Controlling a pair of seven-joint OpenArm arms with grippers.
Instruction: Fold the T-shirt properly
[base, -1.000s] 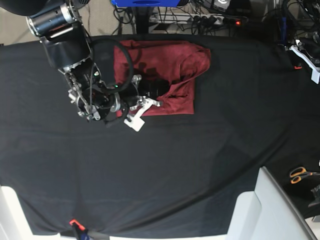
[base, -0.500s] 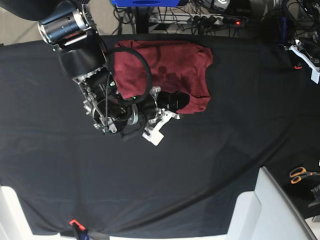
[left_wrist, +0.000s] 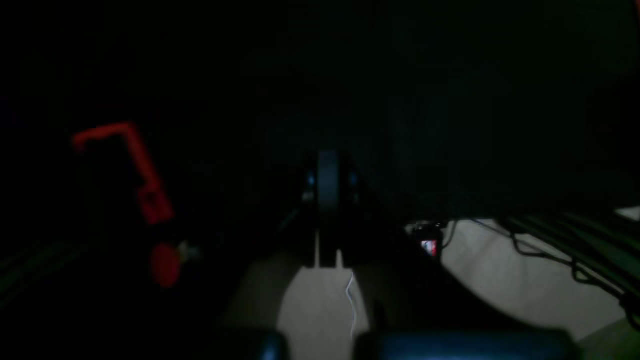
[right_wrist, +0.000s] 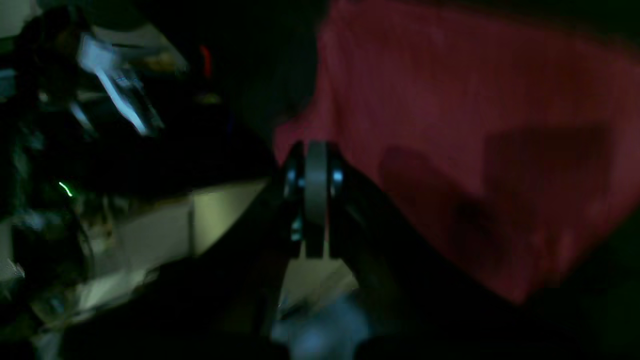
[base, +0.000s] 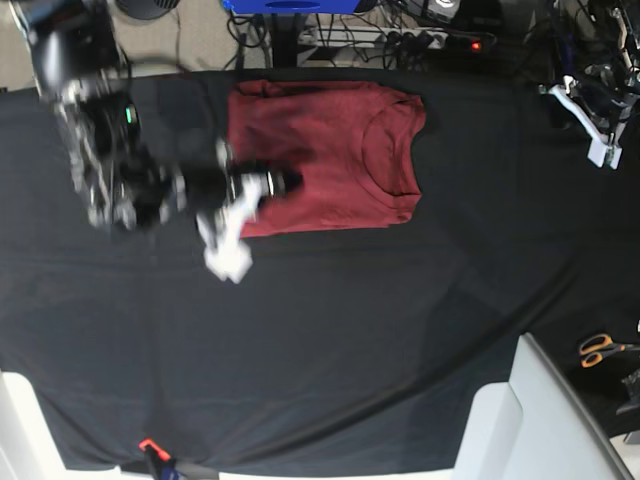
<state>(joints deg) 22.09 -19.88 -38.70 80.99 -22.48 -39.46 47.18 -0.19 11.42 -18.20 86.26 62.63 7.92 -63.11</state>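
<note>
Right arm swung back off T-shirt (base: 320, 160) toward tabletop (base: 330, 340) edge, right tool (base: 285, 182) pressed together, empty; shirt lay flat, folded. Left tool (base: 598, 130) moving, pinched closed too.

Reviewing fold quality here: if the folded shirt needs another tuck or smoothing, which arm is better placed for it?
The right arm, probably. Its gripper is shut at the T-shirt's edge, with the red fabric filling its wrist view. The left gripper is at the far edge of the black cloth, away from the shirt.
</note>
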